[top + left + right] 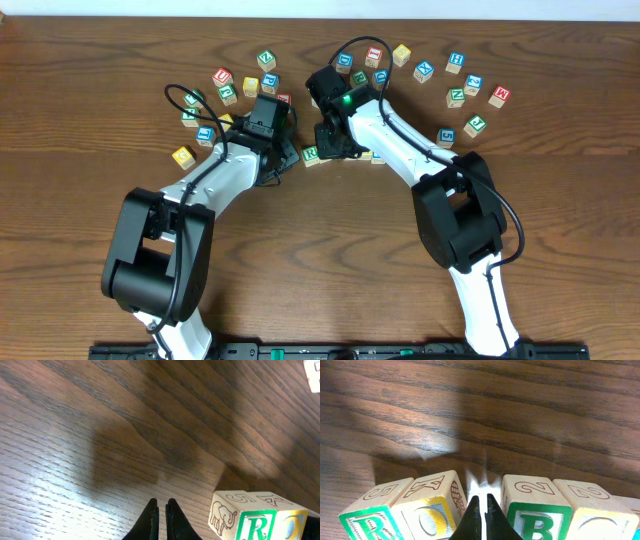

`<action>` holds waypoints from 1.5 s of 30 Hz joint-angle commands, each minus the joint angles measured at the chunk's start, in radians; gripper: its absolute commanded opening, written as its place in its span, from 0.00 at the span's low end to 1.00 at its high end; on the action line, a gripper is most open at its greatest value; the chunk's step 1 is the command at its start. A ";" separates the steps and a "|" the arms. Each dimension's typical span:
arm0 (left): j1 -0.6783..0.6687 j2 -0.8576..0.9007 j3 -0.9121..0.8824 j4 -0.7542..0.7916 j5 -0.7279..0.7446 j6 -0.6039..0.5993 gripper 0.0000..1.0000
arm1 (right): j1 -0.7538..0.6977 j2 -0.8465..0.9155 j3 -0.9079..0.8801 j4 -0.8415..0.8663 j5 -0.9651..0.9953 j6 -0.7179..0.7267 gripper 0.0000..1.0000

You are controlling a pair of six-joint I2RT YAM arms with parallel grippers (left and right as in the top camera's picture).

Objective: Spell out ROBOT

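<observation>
Sitting in a row on the table: R cube, yellow-top cube, a gap, B cube, second yellow-top cube.
Your right gripper is pinched shut and empty at that gap, with the B cube at its 3 o'clock. Your left gripper is closed on nothing too, with the R cube at its 3 o'clock.

Scattered spare letter cubes across a dark wooden table

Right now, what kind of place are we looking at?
Probably a robot test bench, not a home: a left arm and a right arm mounted at one wooden table, with lettered toy cubes scattered on it.
</observation>
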 commanded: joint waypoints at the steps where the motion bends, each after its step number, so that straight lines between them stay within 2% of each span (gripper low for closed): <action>1: -0.016 0.006 -0.008 0.007 0.021 0.007 0.07 | -0.005 0.013 0.015 -0.003 -0.011 -0.002 0.01; 7: -0.024 0.007 -0.008 0.046 0.054 0.007 0.07 | -0.005 0.013 0.014 -0.004 -0.018 -0.009 0.01; 45: -0.023 0.040 -0.008 0.137 0.045 0.011 0.07 | 0.015 0.013 0.014 -0.038 -0.106 -0.027 0.01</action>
